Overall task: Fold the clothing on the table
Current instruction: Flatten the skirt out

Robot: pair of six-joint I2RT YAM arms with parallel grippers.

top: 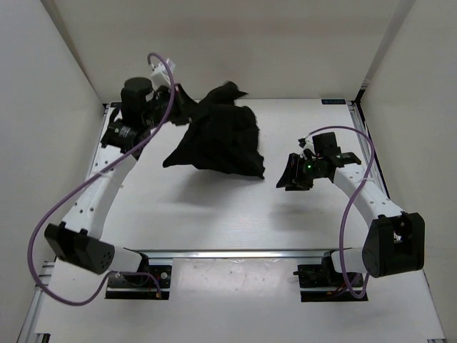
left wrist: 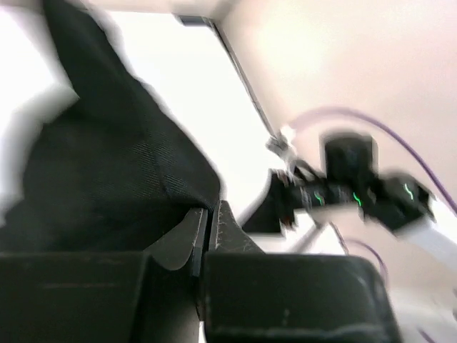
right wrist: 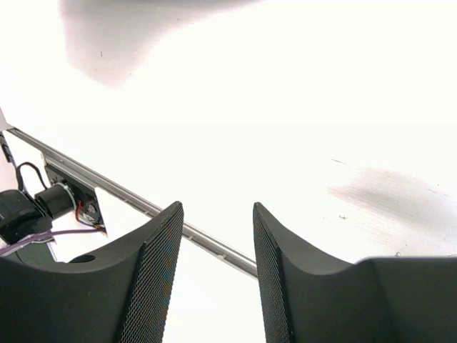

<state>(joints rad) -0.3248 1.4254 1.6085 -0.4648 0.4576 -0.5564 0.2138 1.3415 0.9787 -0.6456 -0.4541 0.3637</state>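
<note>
Top view: clothing (top: 218, 139) held up above desk (top: 214, 221) toward 12 o'clock, one corner raised at 10 o'clock to left hand (top: 170, 96); right hand (top: 291, 179) at 3 o'clock, apart from the fabric.
Left wrist: jaws together, clamped on a fold of clothing.
Right wrist: fingers (right wrist: 153, 271) spread apart above desk.

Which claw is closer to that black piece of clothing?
Left. The left claw is pinched shut on the clothing's edge; the right claw hangs open off to the clothing's right, not touching it.
</note>
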